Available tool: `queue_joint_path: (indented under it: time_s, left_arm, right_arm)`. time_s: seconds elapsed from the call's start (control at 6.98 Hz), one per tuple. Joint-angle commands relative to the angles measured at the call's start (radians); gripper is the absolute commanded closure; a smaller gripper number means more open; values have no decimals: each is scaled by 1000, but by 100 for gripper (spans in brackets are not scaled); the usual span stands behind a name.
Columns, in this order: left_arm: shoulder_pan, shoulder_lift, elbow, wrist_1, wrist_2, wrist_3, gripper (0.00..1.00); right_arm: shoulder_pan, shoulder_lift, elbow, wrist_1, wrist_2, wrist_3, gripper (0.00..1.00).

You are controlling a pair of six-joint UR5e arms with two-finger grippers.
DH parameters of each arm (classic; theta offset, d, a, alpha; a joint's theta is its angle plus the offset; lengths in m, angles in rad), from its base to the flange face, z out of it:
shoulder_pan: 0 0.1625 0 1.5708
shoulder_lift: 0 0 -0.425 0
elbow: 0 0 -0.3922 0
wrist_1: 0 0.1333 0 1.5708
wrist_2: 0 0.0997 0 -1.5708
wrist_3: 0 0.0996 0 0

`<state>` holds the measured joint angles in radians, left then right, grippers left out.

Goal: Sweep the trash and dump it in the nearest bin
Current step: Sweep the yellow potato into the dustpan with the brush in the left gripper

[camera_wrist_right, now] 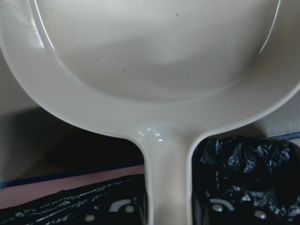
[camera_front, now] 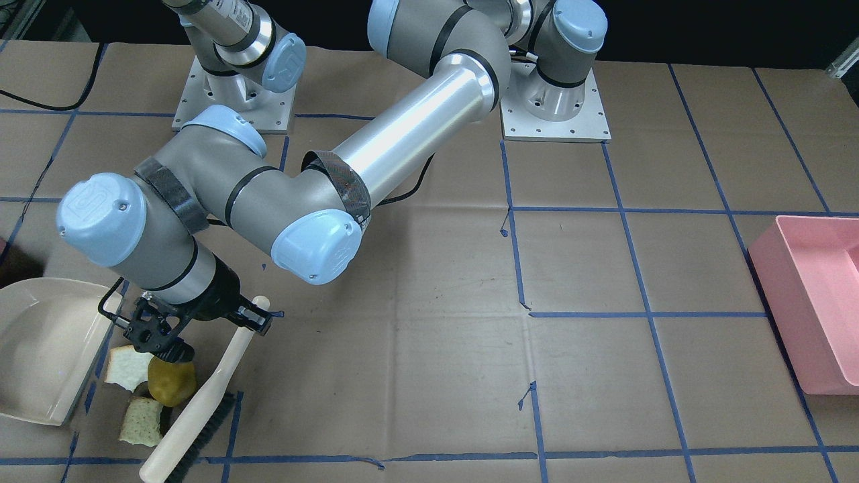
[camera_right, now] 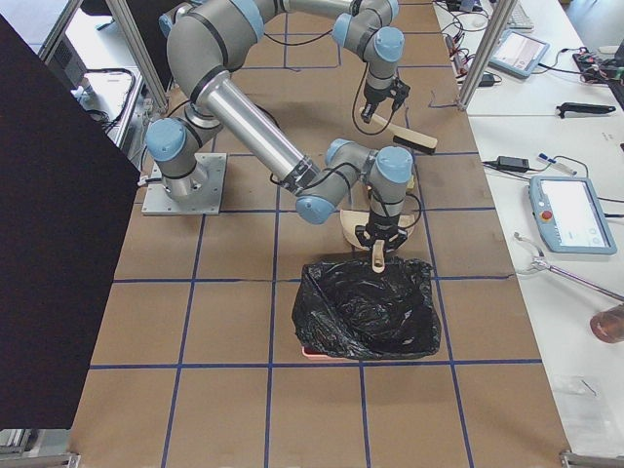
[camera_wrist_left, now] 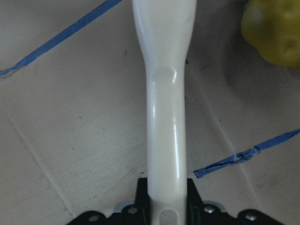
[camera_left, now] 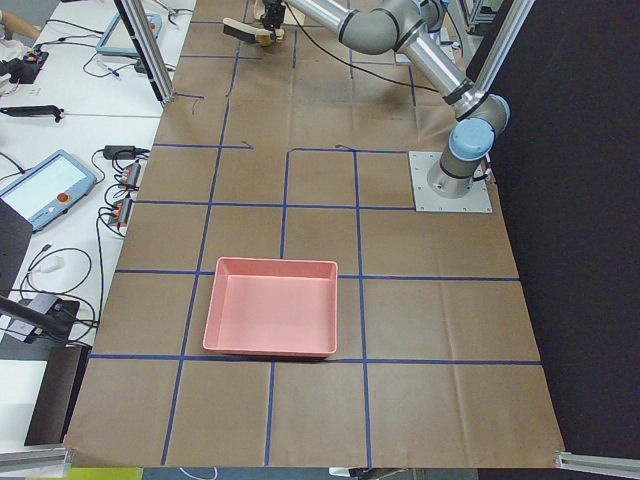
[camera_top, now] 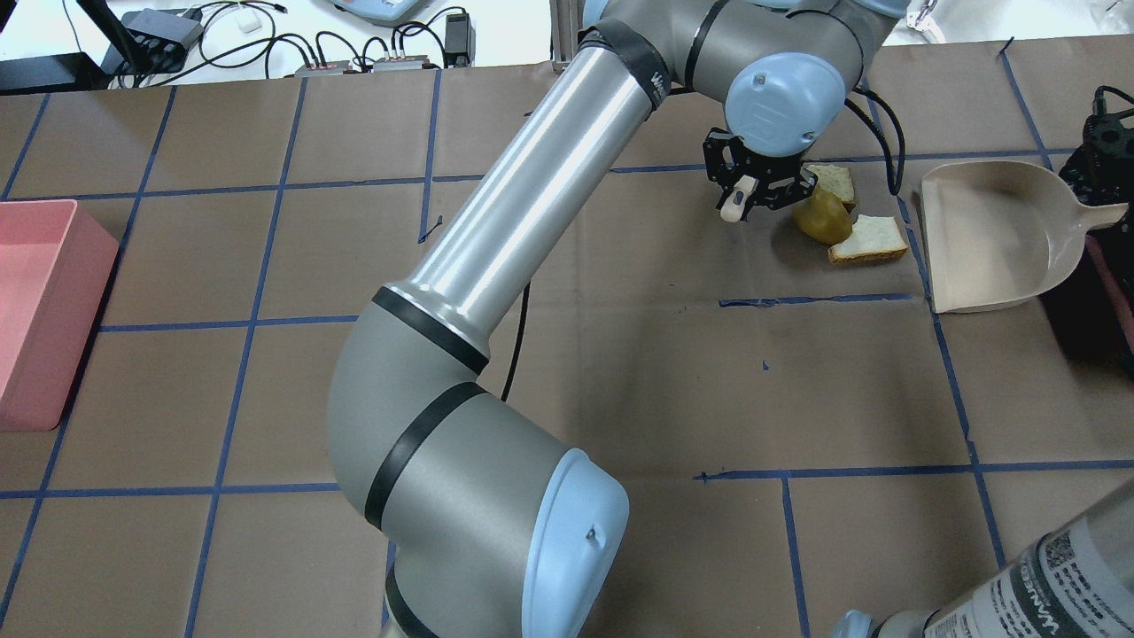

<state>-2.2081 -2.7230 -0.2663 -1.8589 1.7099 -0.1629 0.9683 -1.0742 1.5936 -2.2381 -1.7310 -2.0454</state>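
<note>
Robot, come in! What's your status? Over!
Left gripper shut on brush, right gripper shut on dustpan. Bread pieces and fruit on table between them, unswept. No blocker seen.

Left claw is clamped on the cream-handled black-bristle brush.
- **Blocked side:** an olive-yellow round fruit lies just beside the handle. Two bitten white bread slices lie past it, and the beige plastic dustpan lies beyond them.
- **Opposite side of claw:** bare brown paper table, open as far as the pink plastic bin.
</note>
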Motion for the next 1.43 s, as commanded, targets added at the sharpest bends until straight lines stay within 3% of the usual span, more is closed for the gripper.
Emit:
queue_joint_path:
  time_s: [0.0,1.0,1.29]
  left_arm:
    - [-5,-29,24,-55,-1,-50,100]
    - [-67,-75,41,-49,-22,-118,100]
    - [-77,-75,41,-42,-70,-125,100]
  right_arm:
    - [4,26,-21,-8,36,-60,95]
    - [55,45,-47,-3,37,-64,95]
    - [55,45,-47,-1,34,-61,95]
